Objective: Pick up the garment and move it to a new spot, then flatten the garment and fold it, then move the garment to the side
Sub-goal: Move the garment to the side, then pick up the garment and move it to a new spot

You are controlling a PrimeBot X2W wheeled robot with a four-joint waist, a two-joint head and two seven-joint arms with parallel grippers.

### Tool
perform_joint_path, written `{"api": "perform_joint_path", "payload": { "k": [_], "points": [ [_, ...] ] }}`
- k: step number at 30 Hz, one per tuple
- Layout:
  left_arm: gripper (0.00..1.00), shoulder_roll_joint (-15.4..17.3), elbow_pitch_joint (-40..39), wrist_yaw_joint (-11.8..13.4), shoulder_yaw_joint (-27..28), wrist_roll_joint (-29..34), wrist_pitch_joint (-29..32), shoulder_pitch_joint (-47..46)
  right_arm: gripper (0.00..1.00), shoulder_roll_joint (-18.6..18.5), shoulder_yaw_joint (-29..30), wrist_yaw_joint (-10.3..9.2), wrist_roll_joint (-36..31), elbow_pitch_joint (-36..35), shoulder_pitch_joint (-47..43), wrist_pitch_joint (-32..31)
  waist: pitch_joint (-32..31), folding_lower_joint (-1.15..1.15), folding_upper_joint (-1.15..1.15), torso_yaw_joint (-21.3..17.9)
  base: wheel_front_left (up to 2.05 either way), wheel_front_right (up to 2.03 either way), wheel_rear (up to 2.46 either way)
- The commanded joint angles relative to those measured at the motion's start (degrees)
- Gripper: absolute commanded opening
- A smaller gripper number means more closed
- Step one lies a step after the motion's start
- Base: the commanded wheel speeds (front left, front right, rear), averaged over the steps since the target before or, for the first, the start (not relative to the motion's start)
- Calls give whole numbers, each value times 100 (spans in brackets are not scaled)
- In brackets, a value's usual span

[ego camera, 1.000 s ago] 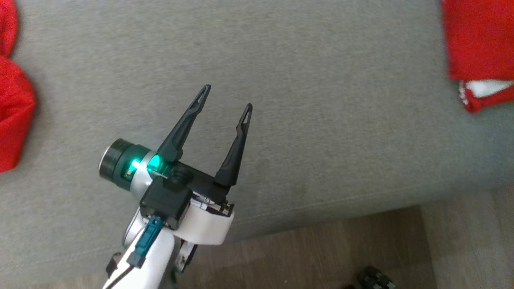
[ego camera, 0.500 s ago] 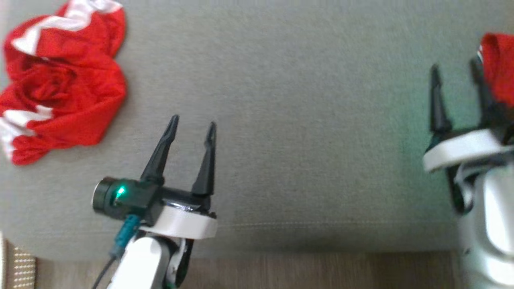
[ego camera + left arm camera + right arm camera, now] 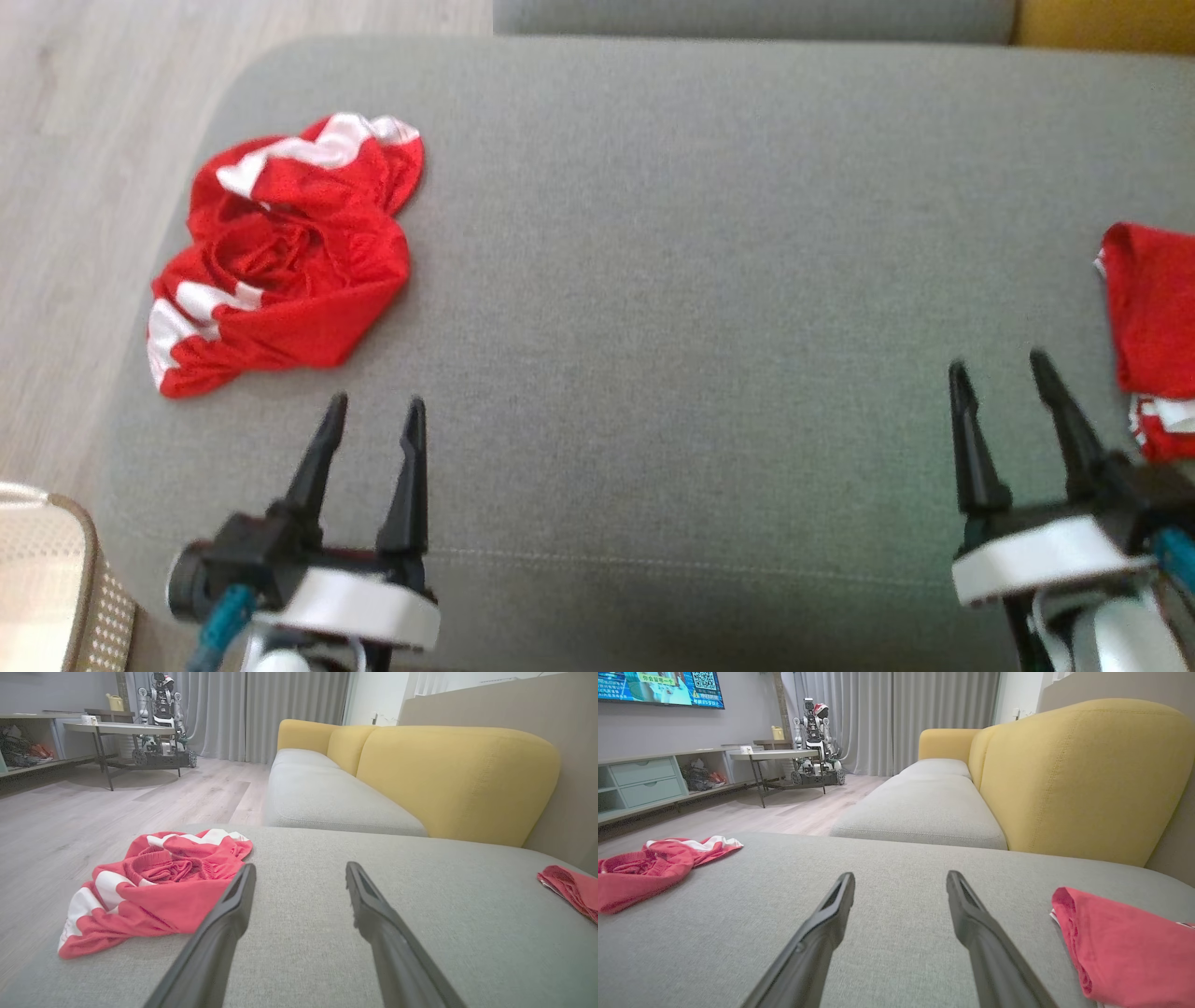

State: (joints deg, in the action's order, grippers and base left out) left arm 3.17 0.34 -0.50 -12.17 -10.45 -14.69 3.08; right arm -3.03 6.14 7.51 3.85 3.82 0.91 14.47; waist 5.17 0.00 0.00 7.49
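Note:
A crumpled red garment with white stripes (image 3: 285, 252) (image 3: 154, 884) (image 3: 654, 863) lies on the left end of the grey cushion (image 3: 672, 280). My left gripper (image 3: 372, 411) (image 3: 299, 872) hovers open just in front of it, a little to its right, with nothing between the fingers. A second red garment (image 3: 1150, 327) (image 3: 1125, 947) (image 3: 567, 889), folded flat, rests at the cushion's right edge. My right gripper (image 3: 997, 366) (image 3: 900, 879) stands open and empty just left of that folded piece.
Wooden floor (image 3: 103, 140) lies left of the cushion, and a woven basket (image 3: 56, 579) sits at the lower left. A yellow sofa back (image 3: 448, 774) rises behind the cushion. Another robot (image 3: 815, 742) and a table stand far across the room.
The head camera has swung and tilted, bringing the crumpled garment, both grippers and the cushion's left end into view. Both grippers stay open and empty.

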Motion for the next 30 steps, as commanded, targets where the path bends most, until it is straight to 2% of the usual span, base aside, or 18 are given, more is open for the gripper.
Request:
{"api": "perform_joint_path", "payload": {
  "k": [1,6,16,30],
  "points": [
    [100,-26,-169,-96,256,143,-30,17,100,7,-128,-2,-78,-309,-64,51,-276,0,0,9,0,0,0],
    [100,-28,-114,-131,340,294,-30,305,100,13,-118,-2,154,-506,-484,52,-414,0,0,-78,0,0,0],
    [100,-28,-48,80,385,324,-31,430,100,14,-166,-2,503,-423,-800,52,-519,0,0,-165,0,0,0],
    [100,-29,45,110,311,369,-31,471,100,14,-228,-2,442,-182,-865,52,-616,0,0,-67,0,0,0]
  ]
}}
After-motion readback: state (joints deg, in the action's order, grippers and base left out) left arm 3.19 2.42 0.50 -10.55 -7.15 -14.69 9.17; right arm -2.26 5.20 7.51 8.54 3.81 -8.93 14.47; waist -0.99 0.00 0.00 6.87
